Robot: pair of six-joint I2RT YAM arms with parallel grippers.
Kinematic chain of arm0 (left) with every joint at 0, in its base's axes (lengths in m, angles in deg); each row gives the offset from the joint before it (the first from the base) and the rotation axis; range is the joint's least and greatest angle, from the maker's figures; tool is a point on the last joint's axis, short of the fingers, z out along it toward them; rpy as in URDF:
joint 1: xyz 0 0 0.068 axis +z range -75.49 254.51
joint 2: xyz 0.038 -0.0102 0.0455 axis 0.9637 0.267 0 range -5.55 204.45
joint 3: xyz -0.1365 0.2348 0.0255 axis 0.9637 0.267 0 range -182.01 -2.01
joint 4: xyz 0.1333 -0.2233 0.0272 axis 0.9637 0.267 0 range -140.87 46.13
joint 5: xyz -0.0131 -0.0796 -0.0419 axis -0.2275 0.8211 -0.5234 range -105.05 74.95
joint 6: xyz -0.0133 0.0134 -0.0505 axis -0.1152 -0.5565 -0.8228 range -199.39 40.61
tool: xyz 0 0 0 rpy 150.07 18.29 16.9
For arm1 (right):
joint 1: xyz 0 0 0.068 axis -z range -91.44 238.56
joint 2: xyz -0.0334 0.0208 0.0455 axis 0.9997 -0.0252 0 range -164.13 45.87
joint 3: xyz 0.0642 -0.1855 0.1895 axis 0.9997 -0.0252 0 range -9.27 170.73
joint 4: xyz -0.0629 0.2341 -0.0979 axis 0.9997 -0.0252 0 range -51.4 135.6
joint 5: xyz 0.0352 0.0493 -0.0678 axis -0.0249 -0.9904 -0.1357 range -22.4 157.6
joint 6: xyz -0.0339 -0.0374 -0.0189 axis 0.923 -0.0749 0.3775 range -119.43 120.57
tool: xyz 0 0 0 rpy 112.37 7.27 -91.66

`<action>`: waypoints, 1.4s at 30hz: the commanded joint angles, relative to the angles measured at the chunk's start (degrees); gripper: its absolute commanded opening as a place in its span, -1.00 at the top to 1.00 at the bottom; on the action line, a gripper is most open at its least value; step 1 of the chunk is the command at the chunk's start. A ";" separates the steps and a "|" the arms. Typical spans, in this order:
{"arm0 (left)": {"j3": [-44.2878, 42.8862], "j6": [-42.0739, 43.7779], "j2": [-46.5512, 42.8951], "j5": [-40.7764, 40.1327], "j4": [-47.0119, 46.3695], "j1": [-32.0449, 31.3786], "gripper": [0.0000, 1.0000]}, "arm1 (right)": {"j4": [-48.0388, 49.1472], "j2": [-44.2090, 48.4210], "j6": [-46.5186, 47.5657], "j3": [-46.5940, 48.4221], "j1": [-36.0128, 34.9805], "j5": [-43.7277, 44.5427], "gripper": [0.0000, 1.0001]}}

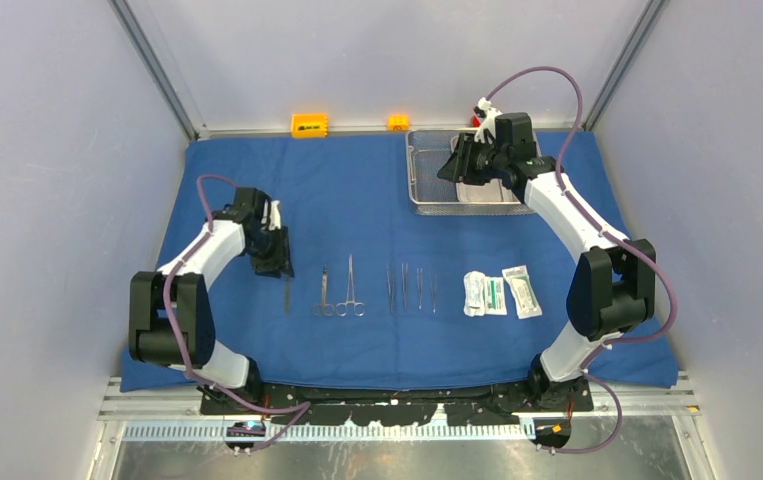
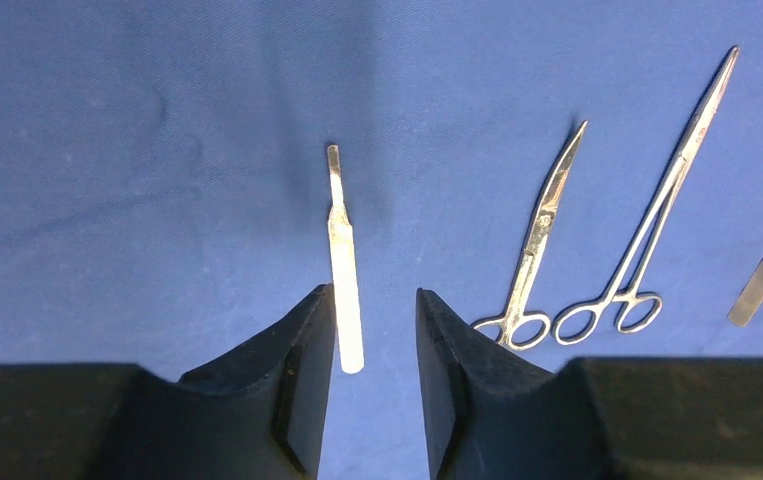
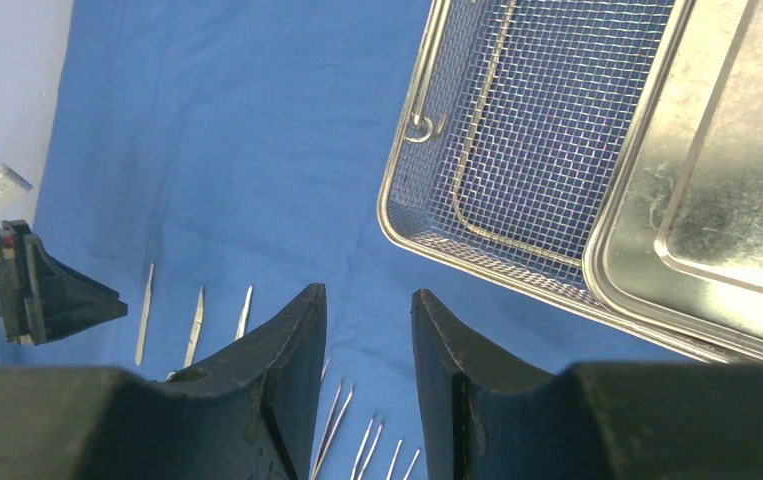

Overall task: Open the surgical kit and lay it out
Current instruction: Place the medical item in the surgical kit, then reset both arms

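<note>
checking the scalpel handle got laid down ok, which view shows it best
Left wrist: the scalpel handle sits close up mid-frame, lying on the cloth between the left gripper's open jaws. Top external shows a thin sliver; right wrist, a tiny distant one.

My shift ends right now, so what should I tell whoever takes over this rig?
Left claw: open, low over the scalpel handle, which lies on the blue cloth.
Right claw: open, empty, above the mesh tray.
Done: cloth spread; handle, scissors, forceps, tweezers and packets in a row.
Left: probably the steel pan, in the tray.
</note>
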 commanded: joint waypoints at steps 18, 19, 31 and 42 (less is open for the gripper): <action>-3.62 20.35 -9.08 -9.45 -1.08 -7.80 -0.17 | 0.56 6.22 8.03 -2.90 -0.18 4.19 0.14; -3.22 21.27 -10.60 -9.54 -3.02 -7.91 -0.19 | 0.19 6.95 8.83 -3.16 -0.16 4.79 0.12; -11.86 21.66 -18.03 -12.08 -15.06 -7.76 -0.99 | -13.85 15.15 11.74 0.38 7.66 8.59 -0.64; -10.12 14.16 -19.59 -9.93 -21.51 -7.76 -0.99 | -17.09 29.03 12.41 -5.79 12.27 26.37 -0.99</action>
